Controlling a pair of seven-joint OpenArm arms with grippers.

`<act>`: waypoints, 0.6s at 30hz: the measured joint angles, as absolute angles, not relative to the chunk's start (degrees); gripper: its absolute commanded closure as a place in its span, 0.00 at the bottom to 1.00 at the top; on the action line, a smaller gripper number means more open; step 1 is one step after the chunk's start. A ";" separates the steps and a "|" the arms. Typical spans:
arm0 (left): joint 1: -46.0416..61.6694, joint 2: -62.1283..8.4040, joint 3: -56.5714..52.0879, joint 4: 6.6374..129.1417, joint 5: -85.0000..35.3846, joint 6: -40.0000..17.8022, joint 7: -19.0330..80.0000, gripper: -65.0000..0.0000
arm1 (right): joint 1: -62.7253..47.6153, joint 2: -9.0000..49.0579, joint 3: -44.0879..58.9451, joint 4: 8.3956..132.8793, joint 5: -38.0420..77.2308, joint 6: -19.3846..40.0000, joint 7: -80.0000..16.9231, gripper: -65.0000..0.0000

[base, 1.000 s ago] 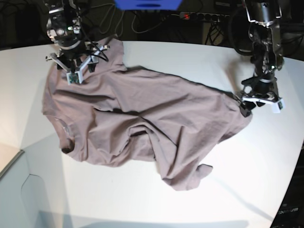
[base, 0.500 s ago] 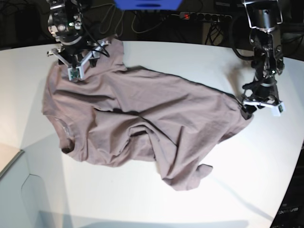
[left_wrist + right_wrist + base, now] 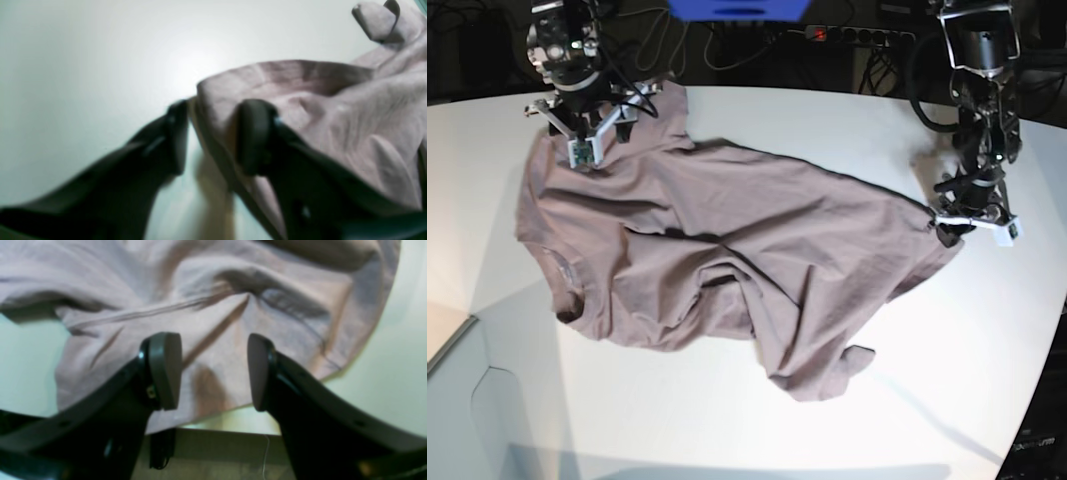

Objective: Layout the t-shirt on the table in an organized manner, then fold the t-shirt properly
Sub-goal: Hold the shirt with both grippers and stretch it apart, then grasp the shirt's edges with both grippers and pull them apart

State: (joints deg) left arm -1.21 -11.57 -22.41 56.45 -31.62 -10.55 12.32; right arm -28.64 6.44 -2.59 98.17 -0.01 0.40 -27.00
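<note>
The left gripper (image 3: 213, 140) reached down, closing on the t-shirt (image 3: 727, 260) hem, while the right gripper (image 3: 213, 370) hung spread above it.

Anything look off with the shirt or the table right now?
Nothing is damaged or spilled. The t-shirt just lies askew and rumpled on the table, with folds bunched across its middle and one corner curled up at the near edge.
</note>
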 measured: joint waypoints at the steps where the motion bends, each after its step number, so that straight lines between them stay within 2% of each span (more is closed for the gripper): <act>1: -1.34 -11.57 -22.41 56.45 -31.59 -10.55 12.29 0.74 | -28.84 6.31 -1.50 97.97 0.03 0.40 -26.98 0.51; 5: -1.63 -11.60 -22.41 56.45 -31.62 -10.52 12.38 0.85 | -28.93 6.48 1.78 97.86 -0.16 0.40 -27.16 0.51; 8: -1.58 -11.57 -22.41 56.64 -31.99 -10.52 12.62 1.00 | -28.95 6.46 3.77 97.84 0.05 0.40 -27.18 0.51; 18: 3.27 -11.60 -22.81 65.63 -32.25 -10.55 12.62 1.00 | -28.45 6.33 4.49 95.18 -0.10 0.40 -27.09 0.51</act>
